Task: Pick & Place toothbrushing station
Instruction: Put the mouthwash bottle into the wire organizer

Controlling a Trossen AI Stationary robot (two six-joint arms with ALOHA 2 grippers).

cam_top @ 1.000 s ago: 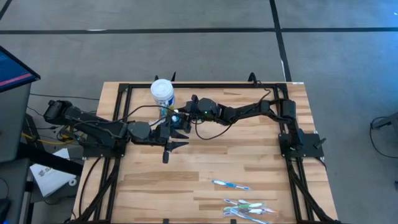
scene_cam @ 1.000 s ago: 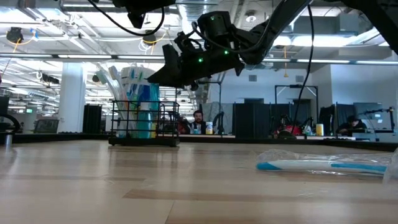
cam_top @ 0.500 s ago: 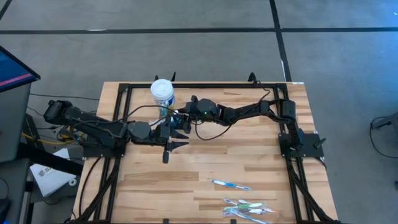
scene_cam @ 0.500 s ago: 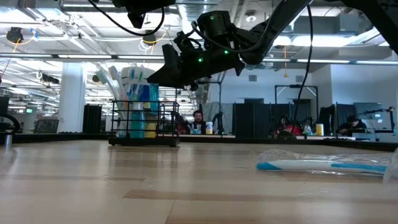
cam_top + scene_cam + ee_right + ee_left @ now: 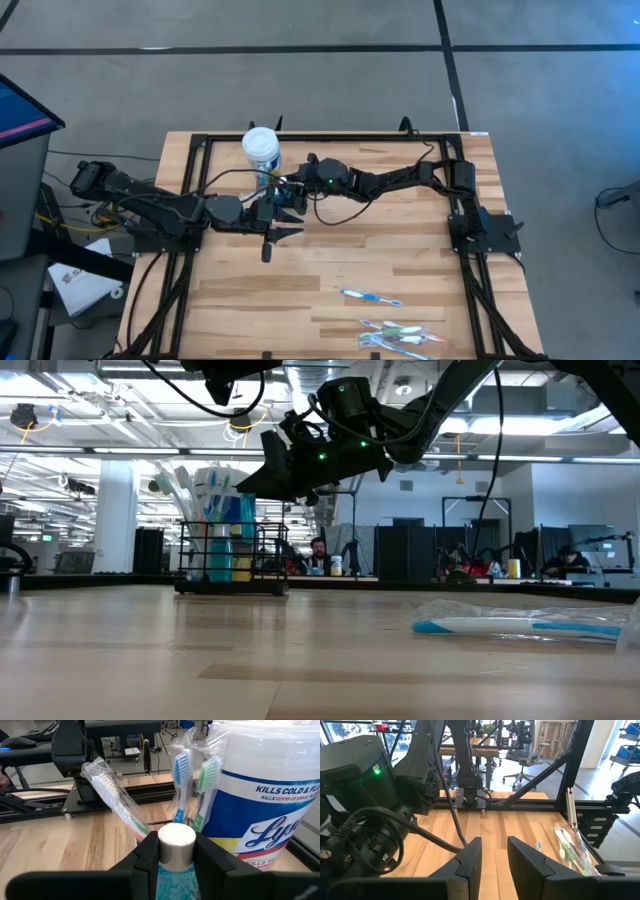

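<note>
The toothbrushing station is a black wire caddy (image 5: 232, 565) standing on the table at the far left, next to a white blue-labelled tub (image 5: 261, 150). It holds wrapped toothbrushes (image 5: 182, 785) and a blue bottle with a white cap (image 5: 176, 840). In the high view the caddy (image 5: 270, 186) is mostly hidden under my right arm. My right gripper (image 5: 176, 851) is over the caddy, shut on the bottle. My left gripper (image 5: 494, 855) is open and empty above the table, just nearward of the caddy (image 5: 292, 222). My right gripper pinches the bottle by its white cap (image 5: 176, 839) between its two fingers, one on each side. The fingers (image 5: 262, 478) slant down at it from the table's right. The bottle stands upright in the caddy among the toothbrushes.
Several wrapped toothbrushes lie loose on the table near its front right (image 5: 372, 297) (image 5: 400, 335); they also show in the low view (image 5: 520, 625). A black frame (image 5: 330, 137) runs around the table's edge. Bare wood lies between the caddy and the loose brushes.
</note>
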